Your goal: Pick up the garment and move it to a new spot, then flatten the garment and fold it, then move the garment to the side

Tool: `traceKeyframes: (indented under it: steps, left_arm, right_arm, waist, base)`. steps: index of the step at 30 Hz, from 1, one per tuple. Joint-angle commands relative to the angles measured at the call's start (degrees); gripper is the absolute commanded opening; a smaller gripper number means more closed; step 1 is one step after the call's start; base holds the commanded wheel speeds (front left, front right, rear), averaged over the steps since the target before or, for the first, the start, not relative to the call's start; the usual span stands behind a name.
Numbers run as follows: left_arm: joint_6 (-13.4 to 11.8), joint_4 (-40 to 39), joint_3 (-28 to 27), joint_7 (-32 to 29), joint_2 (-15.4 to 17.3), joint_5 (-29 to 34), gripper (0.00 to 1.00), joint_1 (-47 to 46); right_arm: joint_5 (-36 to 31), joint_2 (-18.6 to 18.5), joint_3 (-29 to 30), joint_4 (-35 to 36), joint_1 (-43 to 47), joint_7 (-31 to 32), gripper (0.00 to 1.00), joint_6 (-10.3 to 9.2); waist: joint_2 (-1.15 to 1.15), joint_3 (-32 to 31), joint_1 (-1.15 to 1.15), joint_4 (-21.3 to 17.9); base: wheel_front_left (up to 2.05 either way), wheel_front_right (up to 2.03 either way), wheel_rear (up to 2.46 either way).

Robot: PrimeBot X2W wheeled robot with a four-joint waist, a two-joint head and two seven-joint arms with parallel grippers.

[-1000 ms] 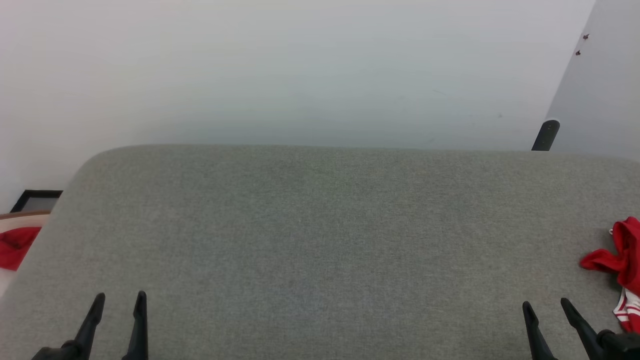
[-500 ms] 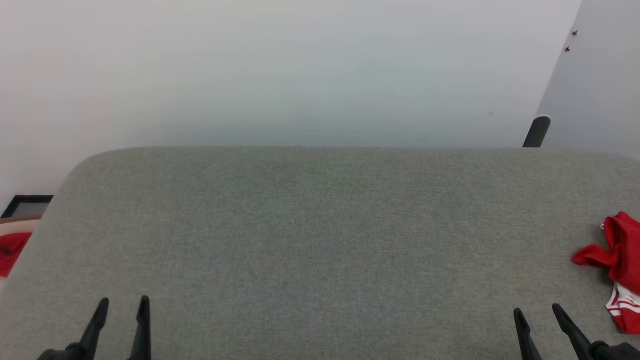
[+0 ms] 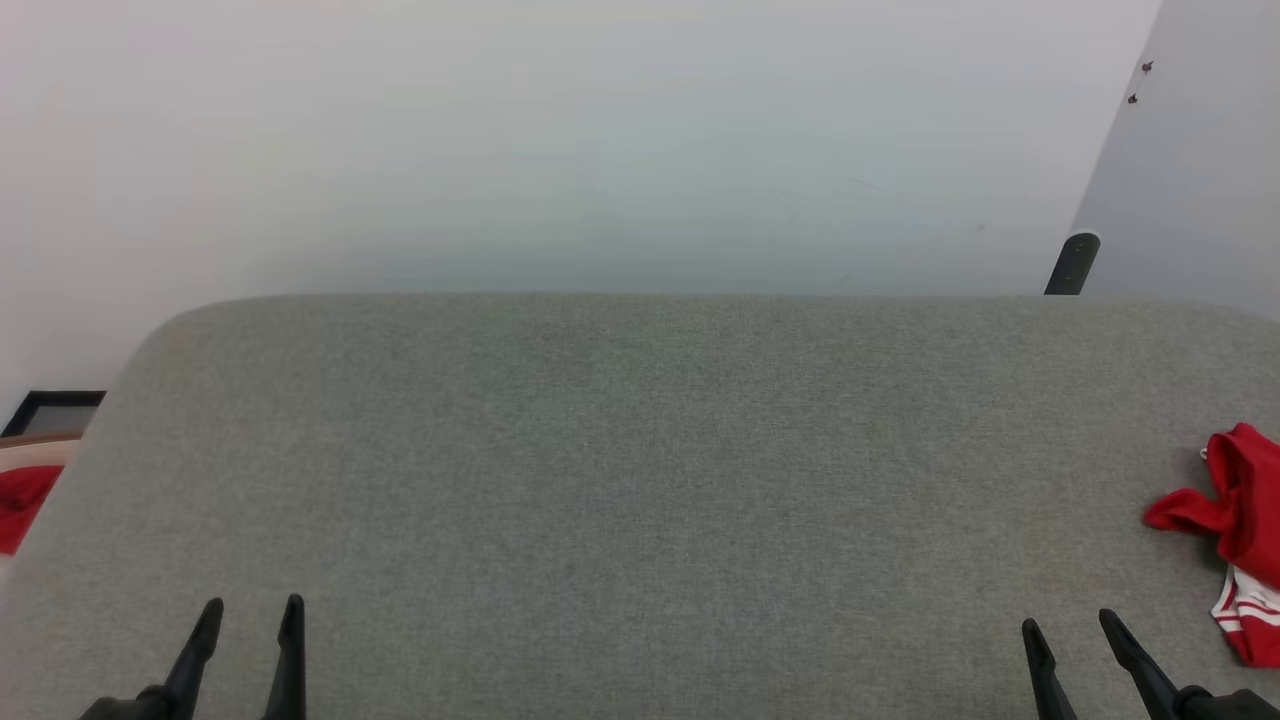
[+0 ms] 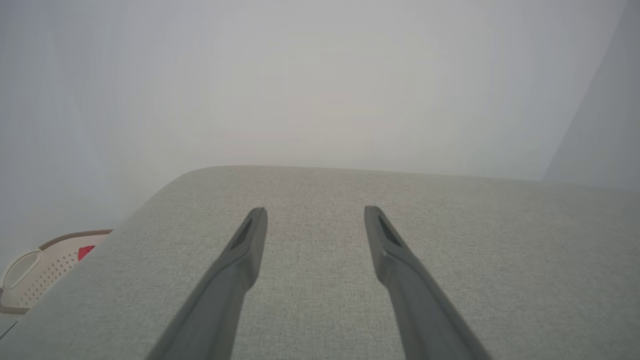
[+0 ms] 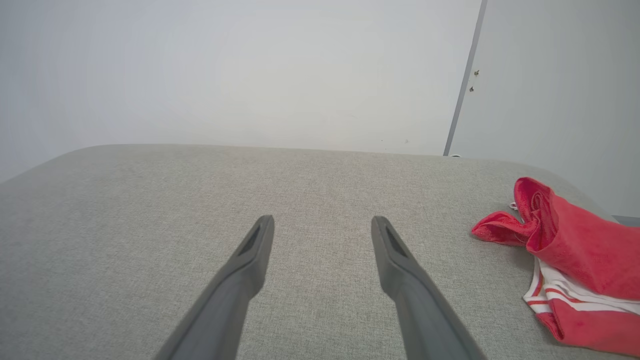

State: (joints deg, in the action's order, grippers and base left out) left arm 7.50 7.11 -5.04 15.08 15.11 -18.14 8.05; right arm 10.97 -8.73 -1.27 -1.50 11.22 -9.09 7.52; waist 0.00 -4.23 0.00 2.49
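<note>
Here, off the cushion's (image 3: pixel 640 450) left edge, a pale perforated basket (image 4: pixel 30 280) sits lower than the cushion top, with a bit of red cloth (image 3: pixel 20 500) inside it. A dark frame (image 3: pixel 55 410) lies just beyond the basket, past the cushion's rounded far-left corner.

The left gripper (image 3: pixel 254 603) hangs over the cushion's near-left part, jaws spread wide with nothing between them. In the left wrist view this gripper (image 4: pixel 315 211) points toward the cushion's far edge. From there, bare grey fabric runs across the cushion's whole middle, from the near side to the far edge.

The right gripper (image 3: pixel 1067 620) hangs over the cushion's near-right part, jaws likewise wide apart and holding nothing. The right wrist view shows it (image 5: pixel 322 220) aimed at the far edge too.

The garment (image 3: pixel 1245 500) lies crumpled on the cushion near its right edge, to the right of the right gripper and apart from it. It shows red folds above a strip of white with red stripes (image 5: pixel 575 250).

The cushion is flat, woven, grey-green, with rounded corners. Behind its far edge rises a plain white wall (image 3: pixel 600 150). Past the far-right corner stands a short black post (image 3: pixel 1075 262) beside a grey panel (image 3: pixel 1200 200).
</note>
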Motion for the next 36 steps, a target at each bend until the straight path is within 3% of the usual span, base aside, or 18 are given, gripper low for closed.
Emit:
traceKeyframes:
  steps: [1, 6, 7, 13, 36]
  left_arm:
    - [0.0, 0.1, 0.1, 0.0, 0.2, 0.1, 1.0, -0.2]
    - [0.0, 0.0, 0.4, 0.0, 0.4, 0.2, 1.0, 0.0]
    - [0.0, 0.0, 0.5, 0.0, 0.4, 0.0, 0.0, 0.0]
    - [0.0, 2.9, 1.3, -0.1, -2.1, -0.4, 0.0, 1.2]
    - [0.0, 4.0, 0.4, -6.4, -5.0, -21.9, 0.0, -3.5]
  right_arm:
    - [0.3, -0.1, -0.1, -0.1, 0.7, -0.4, 1.0, -0.07]
    - [0.3, -0.2, -0.3, -0.4, 0.8, -0.6, 1.0, -0.07]
    - [0.3, -0.2, -0.3, -0.4, 0.8, -0.7, 0.0, -0.07]
    - [0.4, 0.7, -0.7, -3.2, 0.4, 0.1, 0.0, 0.01]
    - [24.8, 1.5, 0.9, -5.8, -4.9, 3.9, 0.0, 0.0]
  waist:
    - [0.0, 0.0, 0.0, 0.1]
    - [0.0, 0.0, 0.0, 0.2]
    - [0.0, 0.0, 0.0, 0.3]
    - [0.0, 0.0, 0.0, 0.2]
    - [0.0, 0.8, 0.0, -0.3]
  base:
    - [0.0, 0.0, 0.0]
    - [0.0, 0.0, 0.0]
    - [0.0, 0.0, 0.0]
    - [0.0, 0.0, 0.0]
    - [0.0, 0.0, 0.0]
